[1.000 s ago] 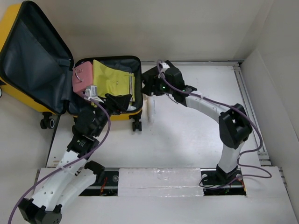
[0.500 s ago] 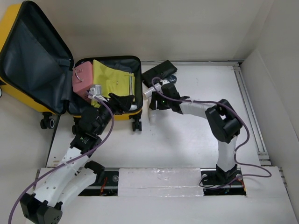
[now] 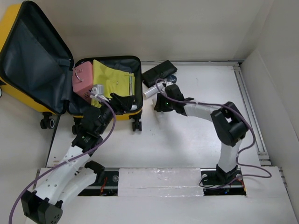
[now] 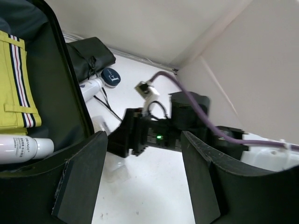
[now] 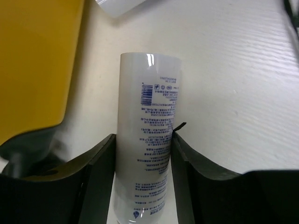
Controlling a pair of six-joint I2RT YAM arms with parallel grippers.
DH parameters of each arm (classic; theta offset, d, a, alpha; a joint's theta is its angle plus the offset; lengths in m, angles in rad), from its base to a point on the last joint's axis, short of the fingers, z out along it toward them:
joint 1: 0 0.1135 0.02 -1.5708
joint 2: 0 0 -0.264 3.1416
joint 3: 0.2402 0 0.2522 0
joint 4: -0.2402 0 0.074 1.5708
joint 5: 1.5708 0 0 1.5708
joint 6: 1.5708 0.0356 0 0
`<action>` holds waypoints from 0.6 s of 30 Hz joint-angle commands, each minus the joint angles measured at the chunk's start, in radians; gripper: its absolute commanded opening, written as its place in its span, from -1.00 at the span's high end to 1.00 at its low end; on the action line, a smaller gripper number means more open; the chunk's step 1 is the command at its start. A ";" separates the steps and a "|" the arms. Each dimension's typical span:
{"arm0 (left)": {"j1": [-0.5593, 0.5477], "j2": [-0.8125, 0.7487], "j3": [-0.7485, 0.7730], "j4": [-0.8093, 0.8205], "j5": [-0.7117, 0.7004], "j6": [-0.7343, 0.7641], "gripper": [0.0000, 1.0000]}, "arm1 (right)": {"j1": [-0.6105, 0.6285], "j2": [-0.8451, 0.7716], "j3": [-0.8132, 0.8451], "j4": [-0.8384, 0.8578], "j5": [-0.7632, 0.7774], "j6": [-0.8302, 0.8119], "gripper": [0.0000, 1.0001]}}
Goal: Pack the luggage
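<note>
The yellow luggage [image 3: 10,28] lies open at the far left, its lid up. Its base [image 3: 136,65] holds a pink case [image 3: 83,79], a yellow garment [image 3: 112,79] and a white bottle [image 4: 21,149]. My right gripper [image 3: 158,103] is low on the table beside the luggage's right wall. It is shut on a flat-lying white tube with blue print [image 5: 147,140], both fingers touching it. In the top view the tube is mostly hidden under that gripper. My left gripper [image 3: 127,101] is open and empty over the luggage's front right corner; it also shows in the left wrist view [image 4: 142,186].
A black pouch [image 3: 159,73], a dark blue round tin [image 3: 172,78] and a second white tube [image 3: 150,91] lie on the table behind my right gripper. The yellow luggage shell [image 5: 37,60] is close on the held tube's left. A wall edges the table's right side.
My right gripper moved from the black pouch toward me, dropped to the table beside the luggage and now clasps the white tube. My left gripper shifted slightly to the right.
</note>
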 commanded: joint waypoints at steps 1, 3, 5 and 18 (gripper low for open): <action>0.000 -0.016 -0.011 0.082 0.000 0.005 -0.19 | -0.016 -0.206 -0.009 0.057 0.002 0.003 0.47; 0.000 0.002 0.003 0.073 0.012 0.005 -0.19 | -0.016 -0.236 0.046 0.057 -0.041 0.003 0.47; 0.000 0.003 0.003 0.084 0.013 -0.004 -0.19 | 0.010 -0.236 0.116 0.042 -0.070 0.003 0.47; 0.000 -0.083 0.019 -0.002 -0.046 -0.002 -0.19 | 0.049 0.042 0.527 0.019 -0.191 0.107 -0.48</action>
